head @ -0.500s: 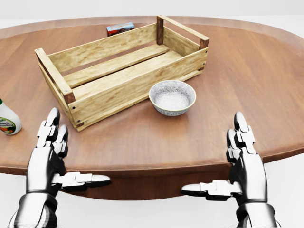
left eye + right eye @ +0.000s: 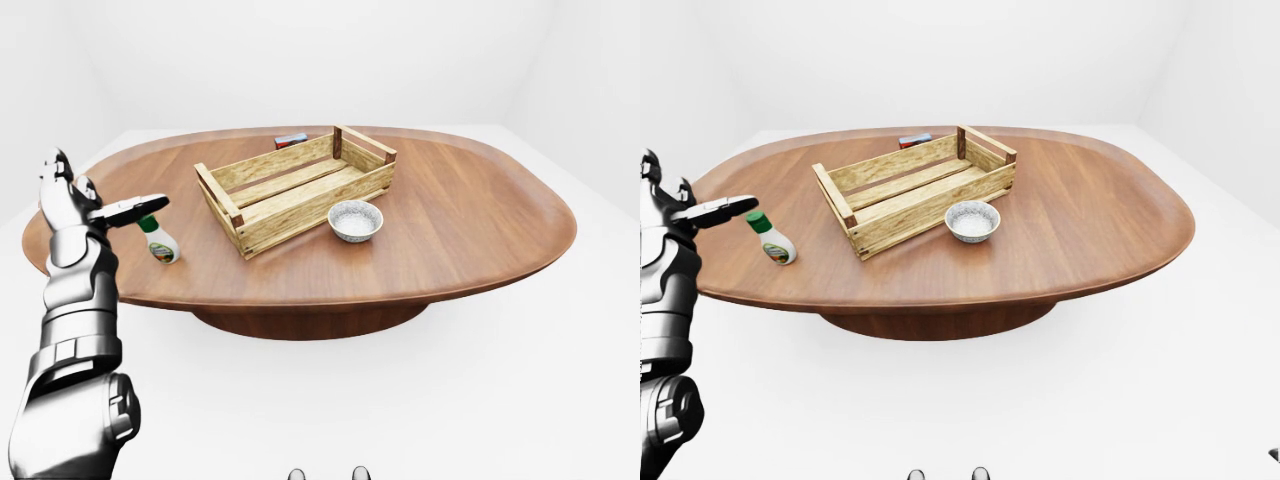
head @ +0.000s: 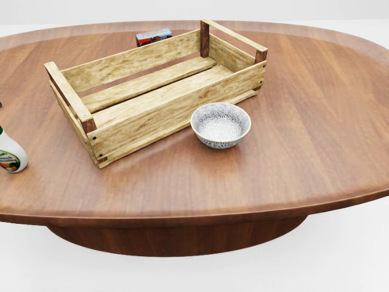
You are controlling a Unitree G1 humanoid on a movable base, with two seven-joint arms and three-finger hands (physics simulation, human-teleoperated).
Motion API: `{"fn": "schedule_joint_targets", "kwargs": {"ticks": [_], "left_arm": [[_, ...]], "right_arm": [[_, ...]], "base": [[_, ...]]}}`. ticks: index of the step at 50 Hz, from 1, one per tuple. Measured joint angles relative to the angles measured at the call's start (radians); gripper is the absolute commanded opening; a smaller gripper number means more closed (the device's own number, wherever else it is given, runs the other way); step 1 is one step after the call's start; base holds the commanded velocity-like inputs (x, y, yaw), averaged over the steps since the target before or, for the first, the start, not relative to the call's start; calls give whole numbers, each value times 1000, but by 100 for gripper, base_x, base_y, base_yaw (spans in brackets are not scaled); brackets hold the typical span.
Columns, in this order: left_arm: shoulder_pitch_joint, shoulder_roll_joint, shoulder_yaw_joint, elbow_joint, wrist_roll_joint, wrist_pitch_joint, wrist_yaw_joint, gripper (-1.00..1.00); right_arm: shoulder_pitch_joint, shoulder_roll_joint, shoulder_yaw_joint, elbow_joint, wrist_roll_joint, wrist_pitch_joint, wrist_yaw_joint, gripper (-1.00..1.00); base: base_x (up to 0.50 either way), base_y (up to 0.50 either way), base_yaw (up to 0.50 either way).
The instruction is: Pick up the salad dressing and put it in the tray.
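Note:
The salad dressing bottle (image 2: 161, 245), white with a green cap, stands upright on the left part of the round wooden table (image 3: 304, 91). It is cut off at the left edge of the head view. The tray, a slatted wooden crate (image 3: 152, 109), lies at the table's middle with nothing in it. My left hand (image 2: 105, 190) is raised at the table's left rim, open, with its thumb pointing right just above the bottle's cap and its fingers up. It holds nothing. My right hand shows in no view.
A patterned grey bowl (image 3: 220, 125) sits just in front of the crate's near long wall, toward its right end. A small blue and red box (image 3: 153, 36) lies behind the crate's far wall. White floor and walls surround the table.
Both hands have left the bottom of the head view. The table's things have not moved.

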Motion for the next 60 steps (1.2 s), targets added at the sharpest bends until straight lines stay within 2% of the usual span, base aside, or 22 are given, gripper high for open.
{"fn": "schedule_joint_targets", "kwargs": {"ticks": [4,8,13,28,34,39,49,60], "left_arm": [[-68,64,8,112,-21,-29,16,100],[-118,110,10,196,-37,-54,31,100],[-160,156,14,271,-51,-75,48,100],[-217,221,18,379,-71,-76,91,100],[-238,249,33,412,-89,-76,143,100],[-253,299,54,441,-119,-76,200,100],[-238,442,107,481,-203,-69,300,100],[-223,495,116,502,-245,-75,349,100]], "right_arm": [[10,-19,-123,-23,32,0,26,100],[15,-40,-209,-47,40,0,39,100],[11,-56,-213,-74,42,0,57,100],[-8,-65,-213,-89,12,0,99,100],[-12,-60,-213,-89,3,0,104,100],[-14,-59,-213,-89,2,0,105,100],[-18,-56,-213,-102,-5,0,100,100],[-20,-47,-213,-93,15,0,111,100]], "base": [[6,12,0],[23,50,0],[23,50,0],[23,50,0],[24,50,0],[23,50,0],[26,49,0],[42,25,0]]}}
